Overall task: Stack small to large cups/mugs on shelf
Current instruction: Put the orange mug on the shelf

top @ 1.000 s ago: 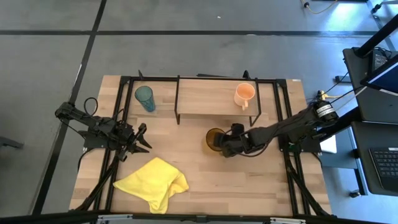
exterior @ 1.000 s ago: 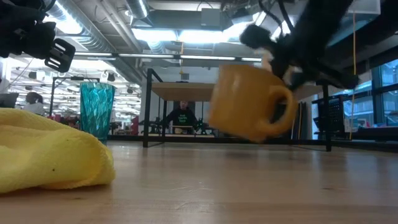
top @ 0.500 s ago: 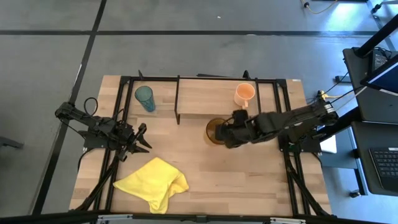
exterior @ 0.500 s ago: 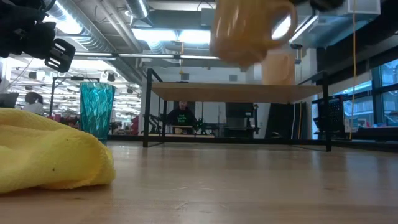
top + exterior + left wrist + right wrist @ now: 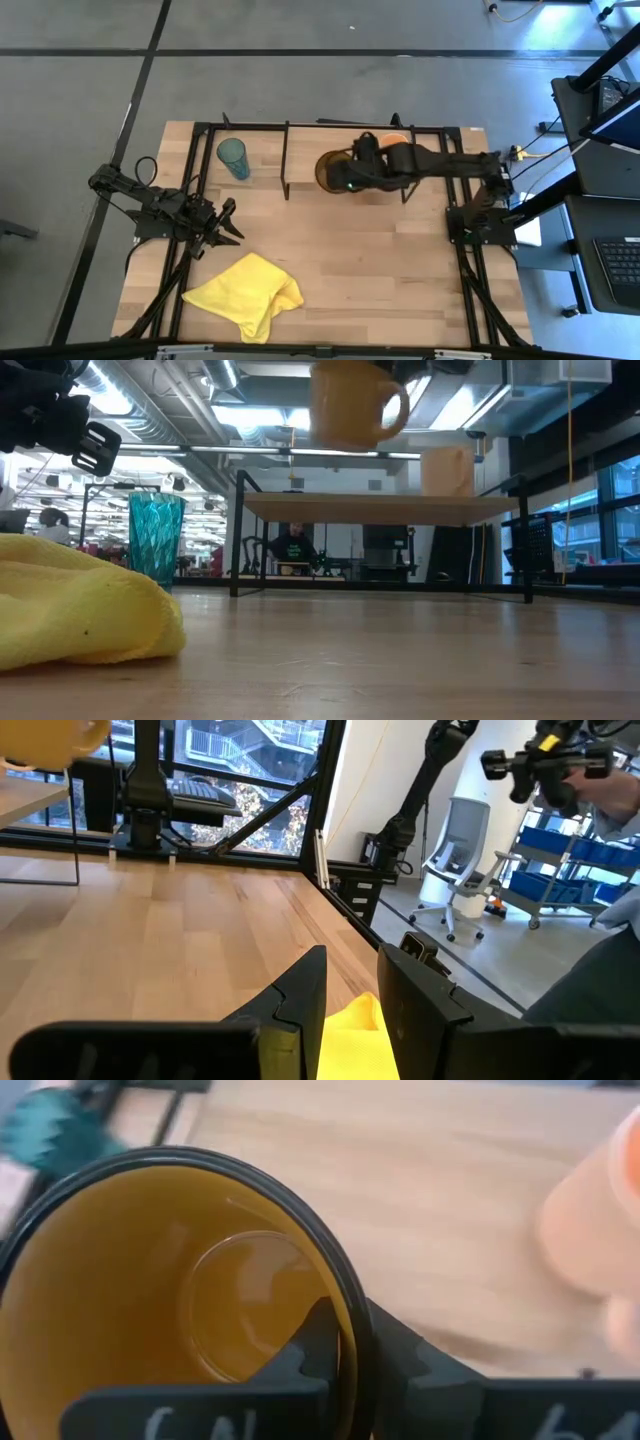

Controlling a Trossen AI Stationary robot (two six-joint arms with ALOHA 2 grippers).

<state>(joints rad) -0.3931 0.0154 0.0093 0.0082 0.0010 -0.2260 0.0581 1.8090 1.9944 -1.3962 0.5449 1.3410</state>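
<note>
Placement is what I am working on now: my right gripper (image 5: 352, 172) is clenching the rim of the wide amber-yellow translucent mug (image 5: 333, 171), one finger inside the wall and one outside, and is holding it in the air above the low light-wood shelf on thin black legs (image 5: 310, 158). To do this well, I judge I should lower it straight and level, keep its handle turned clear of the small pale-orange mug (image 5: 447, 470) standing on the shelf just beside it, and let go only once the base is sitting flat on the plank. The amber mug is looking smooth and glossy, a round thick-walled cylinder with a dark rim and a loop handle; I expect a rim pinch could let it swing, so slow wrist motion suits it. The tall teal translucent tumbler (image 5: 233, 157) with faceted sides is standing on the wooden counter (image 5: 400, 270) by the shelf's left end. My left gripper (image 5: 222, 225) is waiting low over the counter with its fingers parted and holding nothing, near the soft crumpled yellow cloth (image 5: 245, 293).
</note>
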